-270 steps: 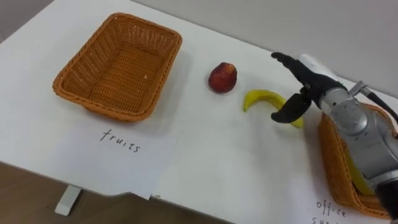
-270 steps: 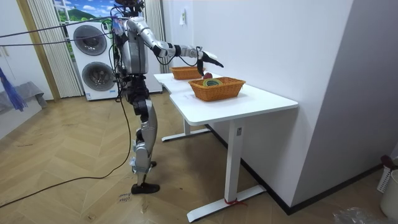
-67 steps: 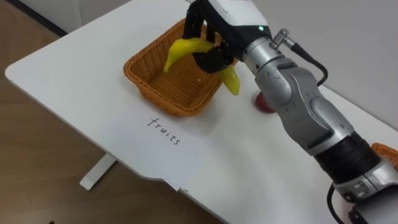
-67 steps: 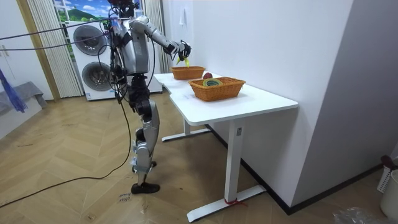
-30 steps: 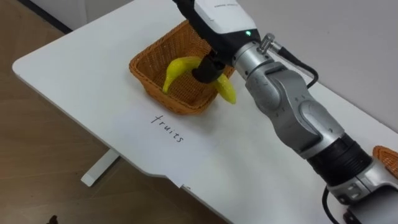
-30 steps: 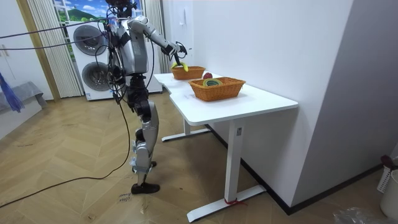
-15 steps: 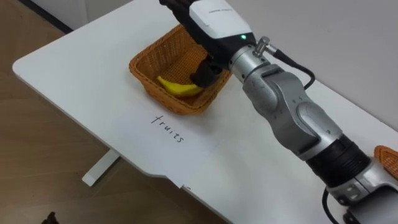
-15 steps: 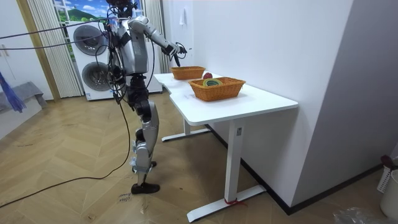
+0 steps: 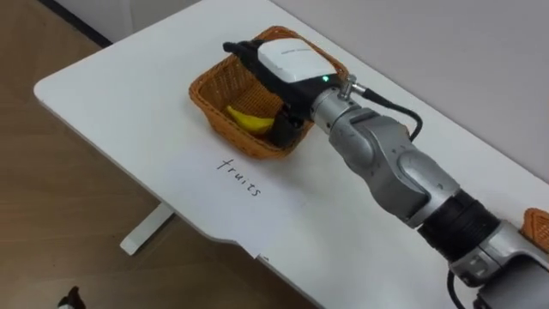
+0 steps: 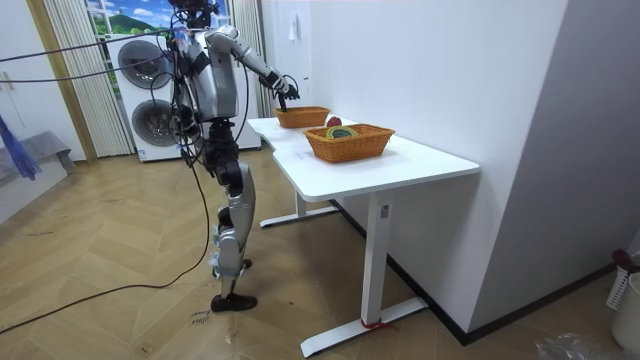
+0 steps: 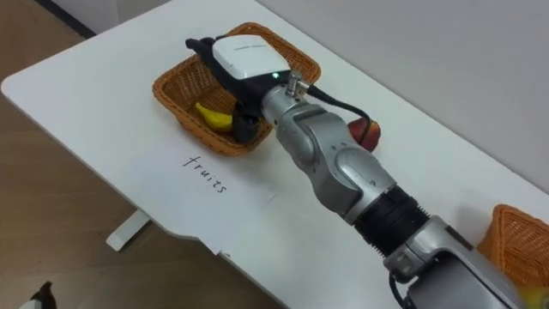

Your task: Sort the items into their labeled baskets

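Where the white table (image 9: pixel 120 103) has its left end, a paper sheet (image 9: pixel 244 180) with handwriting lies just in front of the fruit basket (image 9: pixel 216 118). The banana (image 9: pixel 247 120) lies inside it, along the near wall. Its long axis runs from upper left to lower right, and its right end is hidden under the thumb. The right hand (image 9: pixel 290 60) hovers over the basket, fingers straight, holding nothing. Further right sits a red fruit (image 11: pixel 367 131), then a second basket (image 11: pixel 515 233).
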